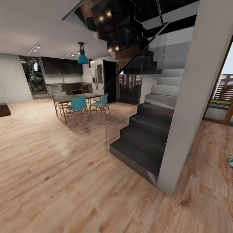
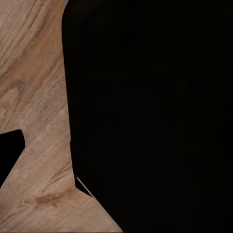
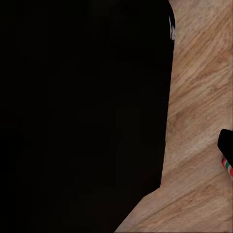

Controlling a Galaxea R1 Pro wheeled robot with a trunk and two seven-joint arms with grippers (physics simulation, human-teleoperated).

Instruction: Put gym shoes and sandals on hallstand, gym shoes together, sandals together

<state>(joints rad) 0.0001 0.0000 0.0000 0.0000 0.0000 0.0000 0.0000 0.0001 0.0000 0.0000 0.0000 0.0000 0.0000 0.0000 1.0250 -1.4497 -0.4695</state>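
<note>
Head view: staircase (image 1: 145, 142) at centre on the corridor floor (image 1: 64, 181), a wall (image 1: 191, 97) along its right side; dining table (image 1: 77, 97) with chairs (image 1: 77, 106) behind and left of the stairs, kitchen counter (image 1: 68, 86) and refrigerator (image 1: 98, 76) behind the table; a gym shoe (image 1: 231, 160) on the floor at far right

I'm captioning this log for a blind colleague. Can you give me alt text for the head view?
A dark staircase with a grey side wall rises mid-frame over wood plank floor. Behind it to the left stand a dining table with teal chairs, a teal pendant lamp and a dark kitchen. A sliver of a gym shoe shows on the floor at the right edge.
</note>
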